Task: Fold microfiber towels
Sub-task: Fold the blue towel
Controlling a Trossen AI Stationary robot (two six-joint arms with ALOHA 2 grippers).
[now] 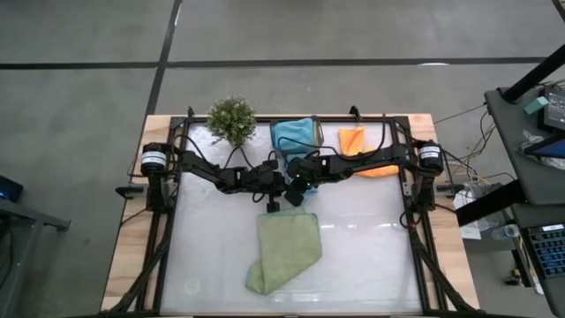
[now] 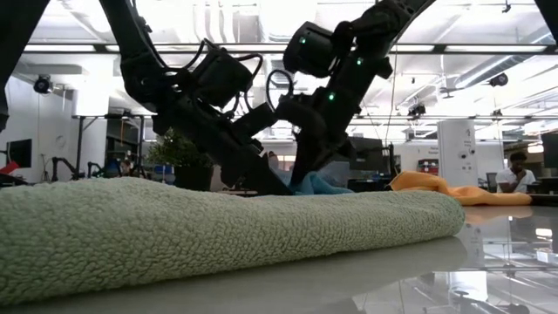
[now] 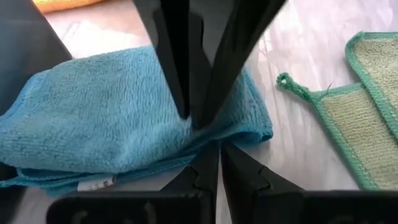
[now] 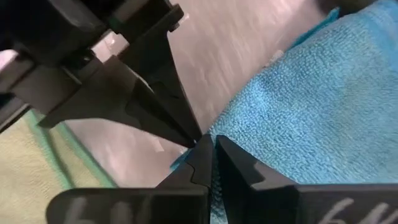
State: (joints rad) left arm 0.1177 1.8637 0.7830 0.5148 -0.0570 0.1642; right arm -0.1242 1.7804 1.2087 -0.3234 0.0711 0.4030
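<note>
Table (image 1: 353, 265): pale glossy top. Green towel (image 1: 284, 252): looped terry, folded, lay near the front. Blue towel (image 3: 112, 118): plush, folded, lay at the back beside the orange towel (image 1: 357, 141). Left tool (image 3: 214, 149) and right tool (image 4: 208, 146): both pinched shut on the blue towel's edge, tips meeting.

Bright overhead light; glossy table (image 1: 353, 247) glares; wrist views blurred.
</note>
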